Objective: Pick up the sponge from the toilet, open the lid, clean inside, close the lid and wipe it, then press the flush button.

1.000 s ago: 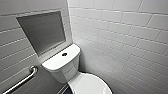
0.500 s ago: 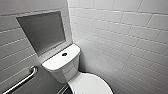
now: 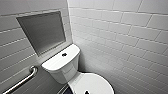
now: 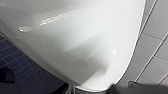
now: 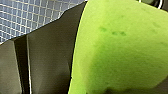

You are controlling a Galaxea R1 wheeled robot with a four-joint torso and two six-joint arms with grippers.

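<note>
The white toilet (image 3: 62,67) stands in the corner, tank against the left wall. Its oval lid (image 3: 93,83) lies closed over the bowl. The small round dark flush button (image 3: 64,54) sits in the middle of the tank top. The bright green sponge (image 5: 120,47) shows very close in the right wrist view, pressed against a dark finger (image 5: 50,57); my right gripper (image 5: 75,65) is shut on it. My left gripper (image 4: 71,86) is open and holds nothing, close to the toilet's glossy white surface (image 4: 75,37).
A recessed grey niche (image 3: 43,31) is set in the tiled wall above the tank. A metal grab bar (image 3: 23,80) runs along the left wall. The tiled right wall (image 3: 130,42) stands close beside the toilet. Dark blue tiled floor (image 4: 27,72) lies below.
</note>
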